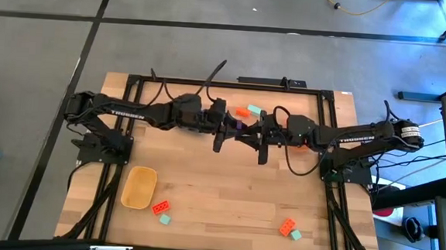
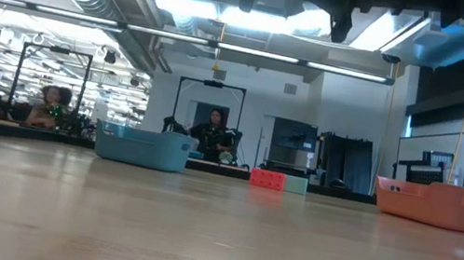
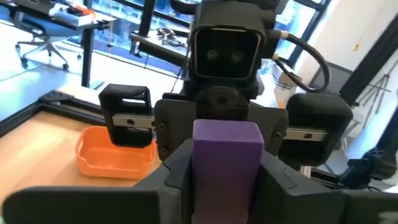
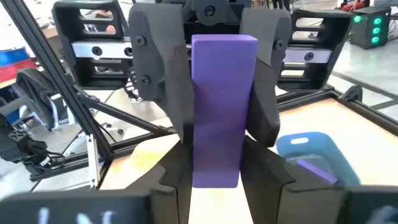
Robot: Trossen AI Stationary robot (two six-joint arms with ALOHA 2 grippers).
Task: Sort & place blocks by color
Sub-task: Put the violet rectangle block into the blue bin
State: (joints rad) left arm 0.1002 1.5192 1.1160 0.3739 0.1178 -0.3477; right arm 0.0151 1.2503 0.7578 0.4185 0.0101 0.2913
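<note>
both grippers clamp one purple block mid-air beyond the yellow tub; right gripper should release only once left gripper holds squarely.

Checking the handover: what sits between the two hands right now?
A purple block, clamped by the left hand and right hand above the table; both wrist views show it.

A yellow tub sits on the table; blue tub and orange tub stand apart; seemingly two people sit behind.
</note>
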